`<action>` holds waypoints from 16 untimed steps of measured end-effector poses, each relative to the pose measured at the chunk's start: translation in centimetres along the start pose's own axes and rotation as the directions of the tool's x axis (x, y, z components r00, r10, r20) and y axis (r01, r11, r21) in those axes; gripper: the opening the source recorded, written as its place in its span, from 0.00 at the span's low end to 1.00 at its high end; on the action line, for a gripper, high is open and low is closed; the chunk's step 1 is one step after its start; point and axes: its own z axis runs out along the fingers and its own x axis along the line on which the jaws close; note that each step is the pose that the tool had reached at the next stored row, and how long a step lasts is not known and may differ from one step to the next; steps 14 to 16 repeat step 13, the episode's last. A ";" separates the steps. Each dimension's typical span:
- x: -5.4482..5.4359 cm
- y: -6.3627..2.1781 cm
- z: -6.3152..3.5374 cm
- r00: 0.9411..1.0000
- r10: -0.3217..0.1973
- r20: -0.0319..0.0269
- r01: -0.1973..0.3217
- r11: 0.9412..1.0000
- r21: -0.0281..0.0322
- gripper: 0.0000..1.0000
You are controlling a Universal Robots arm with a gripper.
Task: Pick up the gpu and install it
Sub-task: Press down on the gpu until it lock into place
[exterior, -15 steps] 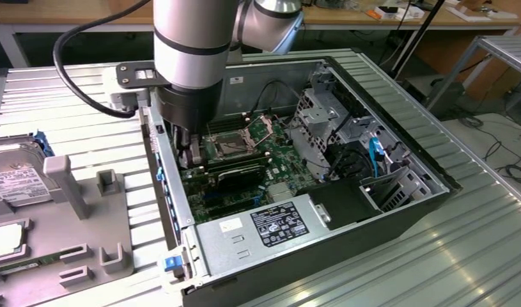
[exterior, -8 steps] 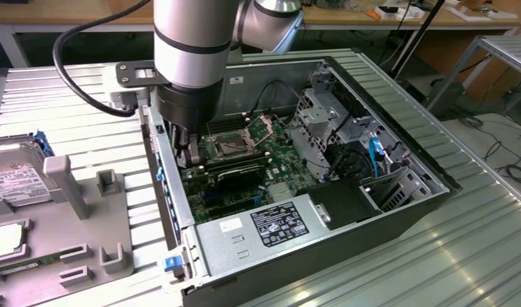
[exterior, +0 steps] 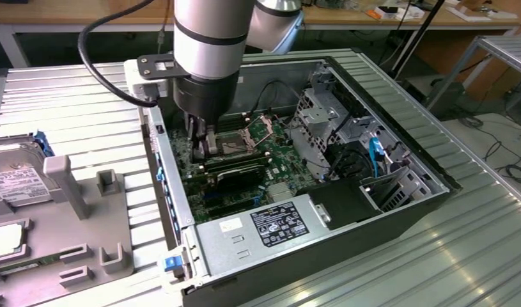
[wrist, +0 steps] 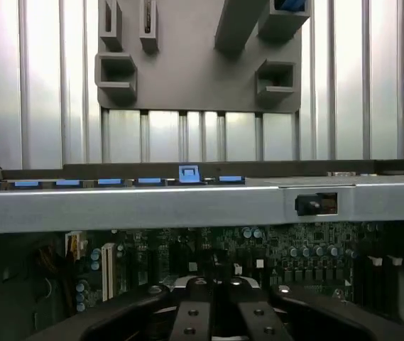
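Working the arm from afar, I had the dark gripper [exterior: 202, 142] lowered inside the open black tower computer case [exterior: 395, 102], just above the green motherboard [exterior: 277, 169] and beside its square processor socket. The wrist view showed the gripper [wrist: 214, 312] low over that board. Whether the jaws were apart, together or clamped on anything I could not tell, and where the gpu sat I could not tell either. By my judgement the task was at or near the fitting stage, since the arm was already in the case and well apart from the grey moulded parts holder [exterior: 89, 211] on the exterior view's left; a seated card was not something I could confirm, so I counted the install as unfinished.

Counted:
- one arm
- one case
- one motherboard
- one parts holder
- one silver boxy hard drive with a white label [exterior: 13, 182] at the holder's far left
- one silver power supply with a black label [exterior: 269, 220] at the near end of the case

All of it stood on one ribbed metal worktop [exterior: 465, 256].
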 end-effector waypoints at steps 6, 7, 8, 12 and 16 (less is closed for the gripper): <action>0.0 -5.05 1.22 1.000 -0.007 -0.011 0.008 0.999 0.036 0.11; 0.0 -5.82 1.41 1.000 -0.008 -0.012 0.008 0.999 0.036 0.11; 0.0 -5.95 1.42 1.000 -0.008 -0.012 0.008 0.999 0.036 0.11; 0.0 -5.96 1.42 1.000 -0.008 -0.012 0.008 0.999 0.036 0.11; 0.0 -5.96 1.42 1.000 -0.008 -0.012 0.008 0.999 0.036 0.11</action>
